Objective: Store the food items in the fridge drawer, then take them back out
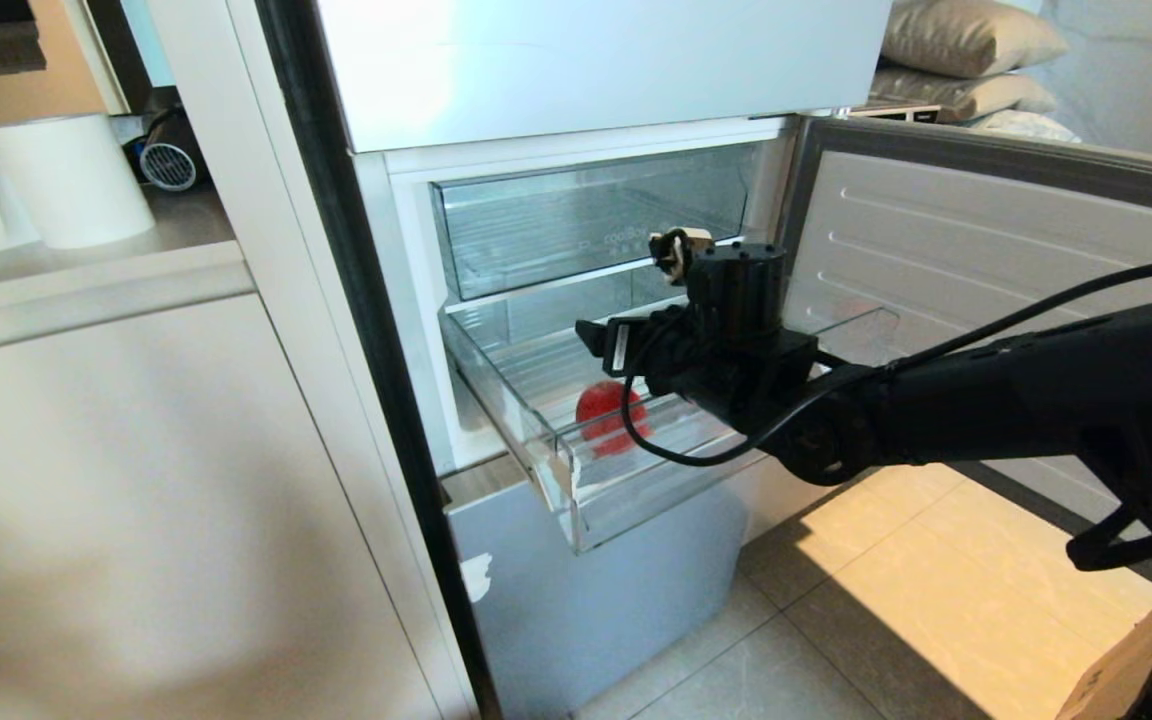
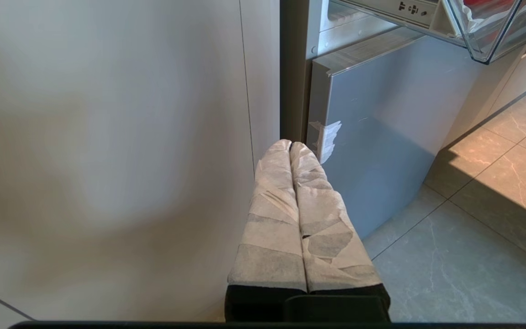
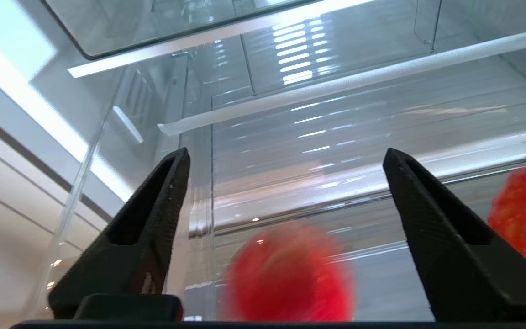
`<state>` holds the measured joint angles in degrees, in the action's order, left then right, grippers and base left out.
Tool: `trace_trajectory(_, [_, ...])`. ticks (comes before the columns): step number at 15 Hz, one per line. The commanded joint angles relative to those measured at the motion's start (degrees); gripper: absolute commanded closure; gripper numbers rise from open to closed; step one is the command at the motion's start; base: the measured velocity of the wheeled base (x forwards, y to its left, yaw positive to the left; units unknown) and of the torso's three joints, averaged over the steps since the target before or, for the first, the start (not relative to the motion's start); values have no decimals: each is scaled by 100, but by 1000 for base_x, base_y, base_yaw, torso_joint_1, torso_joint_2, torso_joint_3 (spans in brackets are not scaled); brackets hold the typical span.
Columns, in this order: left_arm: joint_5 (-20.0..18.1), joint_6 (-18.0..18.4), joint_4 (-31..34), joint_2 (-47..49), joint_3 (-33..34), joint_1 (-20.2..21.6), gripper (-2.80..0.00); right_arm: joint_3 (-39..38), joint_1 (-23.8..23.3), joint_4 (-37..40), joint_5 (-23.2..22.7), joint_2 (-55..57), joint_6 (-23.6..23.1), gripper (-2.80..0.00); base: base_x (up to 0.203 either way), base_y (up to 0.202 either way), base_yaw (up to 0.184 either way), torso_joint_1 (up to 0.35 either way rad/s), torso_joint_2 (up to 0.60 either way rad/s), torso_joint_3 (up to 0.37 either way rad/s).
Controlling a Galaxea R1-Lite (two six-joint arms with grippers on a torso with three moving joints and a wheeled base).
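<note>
Here, black right claw [image 3: 286,164] gapes empty over clear ribbed plastic fridge drawer [image 1: 576,500]; head view hides 2nd round red food item [image 3: 525,212], wrist cam shows both, nearer one [image 3: 288,274] blurred.

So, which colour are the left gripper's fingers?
White wrapping over black; the left gripper shows best in the left wrist view.

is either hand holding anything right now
Nothing: the right hand is open above a round red food item; the left hand is shut, empty.
</note>
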<state>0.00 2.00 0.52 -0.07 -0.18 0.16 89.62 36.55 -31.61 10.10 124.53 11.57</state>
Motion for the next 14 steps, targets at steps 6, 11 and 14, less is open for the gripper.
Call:
trace_trajectory(6, [0,2,0,-7,1,2,0,-1195,99,289,124,-1843,-65,0,0,0,0,0,0,0])
trace_trajectory(11, [0,2,0,-1,1,2,0,-2701,233,2866,364,-3539,241,0,0,0,0,0,0,0])
trace_trajectory(14, [0,2,0,-1,1,2,0,-2925,241,3335,434,-3204,637,0,0,0,0,0,0,0])
